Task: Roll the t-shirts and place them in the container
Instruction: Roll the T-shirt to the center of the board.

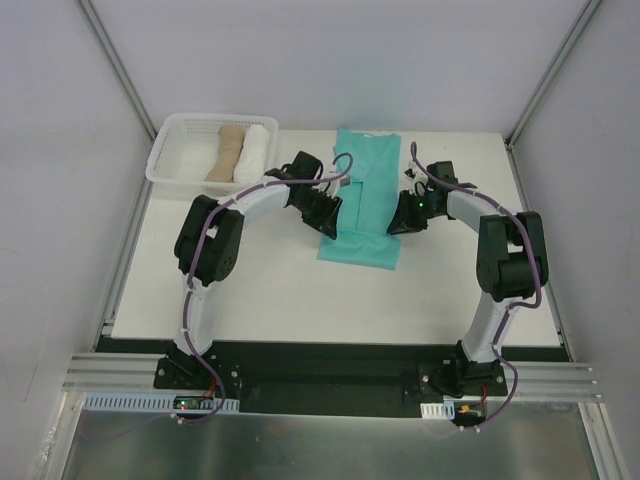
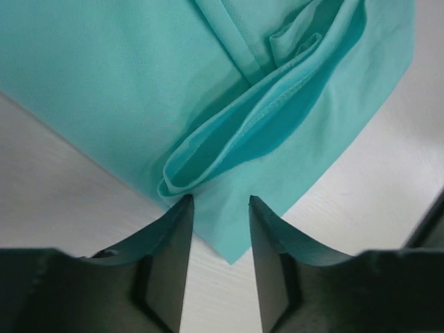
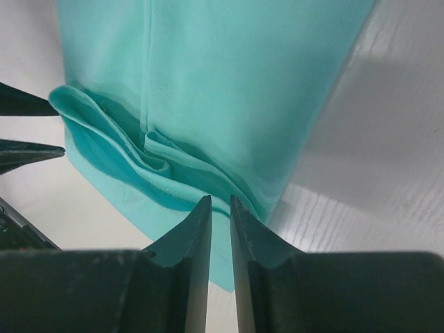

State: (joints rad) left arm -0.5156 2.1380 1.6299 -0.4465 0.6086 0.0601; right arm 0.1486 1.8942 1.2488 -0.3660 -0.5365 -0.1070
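The teal-green t-shirt lies folded into a long narrow strip at the middle back of the table. Its near end is turned over into a loose fold, also in the right wrist view. My left gripper is at the strip's left edge, the right gripper at its right edge. The left gripper is open over the cloth's corner, its tips just short of the fold. The right gripper stands a narrow gap apart with its tips at the fold's edge, and flat cloth shows through the gap.
A white basket stands at the back left with a beige roll and a white roll in it. The table's near edge meets a black rail holding both arm bases. Metal frame posts rise at the back corners.
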